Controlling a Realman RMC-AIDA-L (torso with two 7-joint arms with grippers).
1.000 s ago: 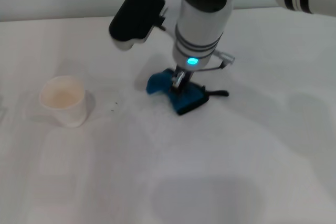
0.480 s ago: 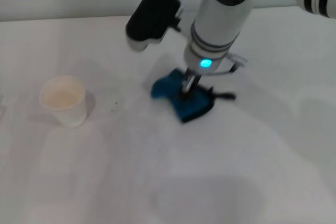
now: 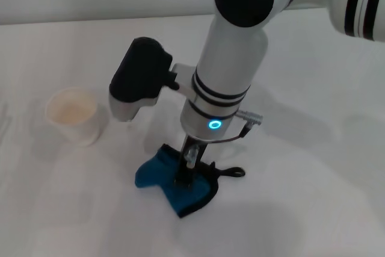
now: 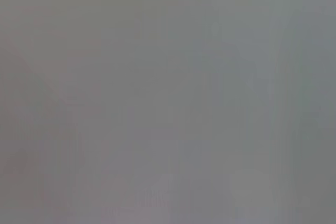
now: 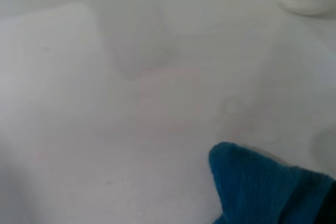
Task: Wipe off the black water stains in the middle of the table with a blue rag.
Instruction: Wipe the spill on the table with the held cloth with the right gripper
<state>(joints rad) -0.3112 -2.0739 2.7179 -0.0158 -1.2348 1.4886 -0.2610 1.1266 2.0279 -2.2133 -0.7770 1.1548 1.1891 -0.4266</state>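
The right gripper pinches the blue rag flat on the table, well right of the paper cup; I see no stains; better to press evenly and sweep slowly.

A corner of the blue rag lies on the white table.

blue rag, white table, cream cup
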